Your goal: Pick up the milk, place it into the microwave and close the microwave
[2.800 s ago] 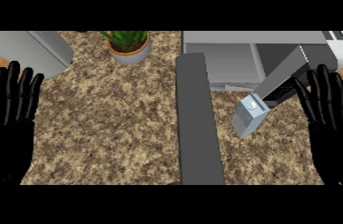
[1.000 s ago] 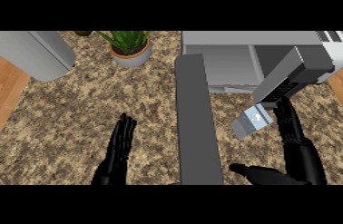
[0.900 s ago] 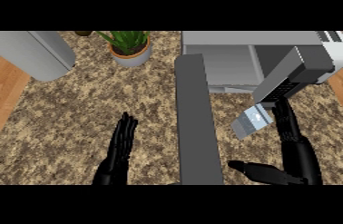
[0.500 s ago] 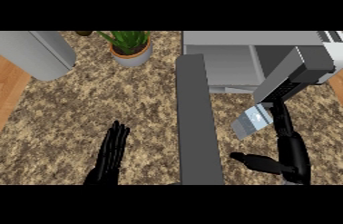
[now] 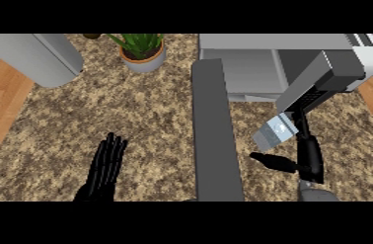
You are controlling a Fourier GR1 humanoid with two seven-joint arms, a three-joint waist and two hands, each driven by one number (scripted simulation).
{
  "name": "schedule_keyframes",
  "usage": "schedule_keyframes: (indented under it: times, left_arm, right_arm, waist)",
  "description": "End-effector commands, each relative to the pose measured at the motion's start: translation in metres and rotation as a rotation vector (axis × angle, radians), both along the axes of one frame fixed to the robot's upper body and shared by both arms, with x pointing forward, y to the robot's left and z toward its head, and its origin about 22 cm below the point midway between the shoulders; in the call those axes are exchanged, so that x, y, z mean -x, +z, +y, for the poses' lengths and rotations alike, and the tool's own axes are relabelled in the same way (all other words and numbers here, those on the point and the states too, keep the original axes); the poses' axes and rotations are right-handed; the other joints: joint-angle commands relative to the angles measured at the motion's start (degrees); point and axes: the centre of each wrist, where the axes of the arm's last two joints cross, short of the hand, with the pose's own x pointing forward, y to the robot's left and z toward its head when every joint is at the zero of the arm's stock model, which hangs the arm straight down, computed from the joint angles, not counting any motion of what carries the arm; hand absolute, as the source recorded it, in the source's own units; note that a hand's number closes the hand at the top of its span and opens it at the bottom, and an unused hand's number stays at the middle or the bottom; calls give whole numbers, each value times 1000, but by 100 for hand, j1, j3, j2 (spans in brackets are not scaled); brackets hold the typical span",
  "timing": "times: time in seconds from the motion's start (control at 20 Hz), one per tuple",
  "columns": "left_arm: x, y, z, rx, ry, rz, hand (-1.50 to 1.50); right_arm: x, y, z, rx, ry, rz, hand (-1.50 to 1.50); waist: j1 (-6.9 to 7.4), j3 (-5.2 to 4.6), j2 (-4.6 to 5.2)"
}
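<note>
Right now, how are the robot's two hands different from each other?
The left hand lies flat with straight fingers together over bare counter, touching nothing. The right hand is spread, thumb out to the side and fingers stretched up along the milk carton. The left hand is left of the open microwave door; the right hand is right of it. Both are black and open.
</note>
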Motion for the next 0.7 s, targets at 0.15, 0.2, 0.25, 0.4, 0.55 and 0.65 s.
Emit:
schedule_keyframes:
  times: [0.15, 0.2, 0.25, 0.4, 0.55, 0.65]
  left_arm:
    - [4, -17, 38, -1, 24, 4, -150]
    - [11, -13, 32, -1, 15, 20, -150]
    - [17, -13, 29, -8, 3, 10, -150]
    - [25, -12, 36, 2, 15, 12, -150]
    - [12, -17, 48, -8, 4, 19, -150]
    - [9, -22, 41, -25, 1, 29, -150]
  right_arm:
    - [-20, -23, -15, 26, -17, 0, -150]
    - [-30, -20, -27, 39, -33, -5, -150]
    - [-30, -33, -25, 9, -49, -26, 150]
    - [-35, -40, -22, 4, -70, -52, 150]
    - [-44, -33, -30, 86, -112, -35, 150]
    - [-14, -50, -46, 147, -97, -10, 150]
  waist:
    - [-1, 0, 0]
    - [9, 1, 1]
    - [23, 3, 4]
    - [45, 4, 7]
    - [43, 2, 14]
    - [9, 1, 13]
